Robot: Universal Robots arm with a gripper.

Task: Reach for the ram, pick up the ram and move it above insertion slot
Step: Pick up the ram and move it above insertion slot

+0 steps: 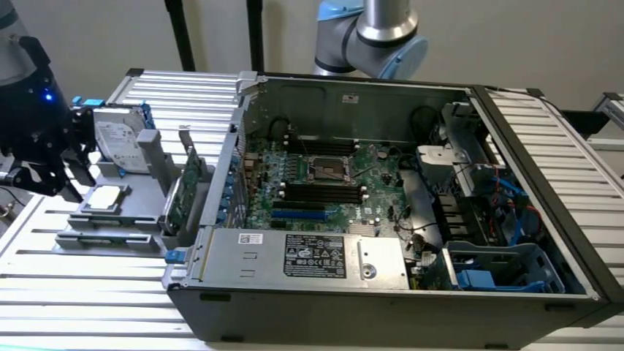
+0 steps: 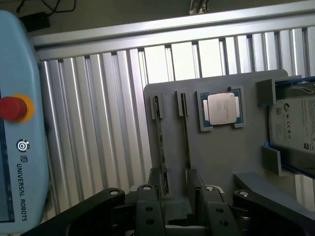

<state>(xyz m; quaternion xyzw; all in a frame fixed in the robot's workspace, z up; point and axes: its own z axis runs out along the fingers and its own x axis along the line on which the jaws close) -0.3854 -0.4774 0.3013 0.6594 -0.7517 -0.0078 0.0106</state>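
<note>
In the wrist view, two thin ram sticks stand on edge in a grey holder tray [image 2: 231,162]. One ram stick [image 2: 160,147] shows dark chips, and the other [image 2: 186,137] sits in the parallel groove beside it. My gripper [image 2: 178,199] hangs just above their near ends, open, with its black fingers [image 2: 150,201] on either side of the grooves and nothing held. In the exterior view the gripper [image 1: 44,172] is at the far left above the tray [image 1: 107,219]. The black memory slots [image 1: 322,192] lie on the motherboard inside the open computer case.
A processor chip [image 2: 221,108] and a silver hard drive [image 2: 295,128] in a blue frame share the tray. A green expansion card [image 1: 185,191] stands between the tray and the case wall [image 1: 219,183]. A teach pendant [image 2: 19,123] lies beside the tray. The slatted table [image 1: 88,292] surrounds everything.
</note>
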